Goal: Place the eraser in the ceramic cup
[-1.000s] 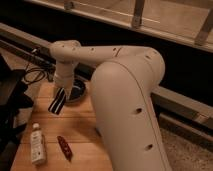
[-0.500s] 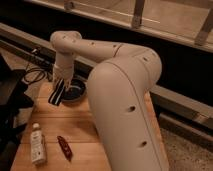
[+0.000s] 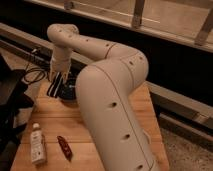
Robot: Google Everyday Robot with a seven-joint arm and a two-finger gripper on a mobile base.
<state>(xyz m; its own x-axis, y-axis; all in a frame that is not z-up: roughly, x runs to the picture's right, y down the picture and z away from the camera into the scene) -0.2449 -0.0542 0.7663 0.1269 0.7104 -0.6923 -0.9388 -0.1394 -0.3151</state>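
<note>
Gripper [image 3: 56, 86] hangs tilted from the white arm [image 3: 75, 42] over the left rim of the black bowl [image 3: 71, 96], and it is pinching the eraser. At its tip, just left of the bowl, shows a dark block with thin pale stripes, the eraser [image 3: 53, 90], slanting down to the left above the wooden table [image 3: 55, 120]. The ceramic cup [image 3: 71, 88] cannot be made out. Nearer the camera than the bowl and to its left lies a white bottle [image 3: 36, 145]; a small dark red oblong thing [image 3: 64, 148] lies straight toward the camera from the bowl, well apart from it. Dark cables [image 3: 31, 75] coil left of the bowl
</note>
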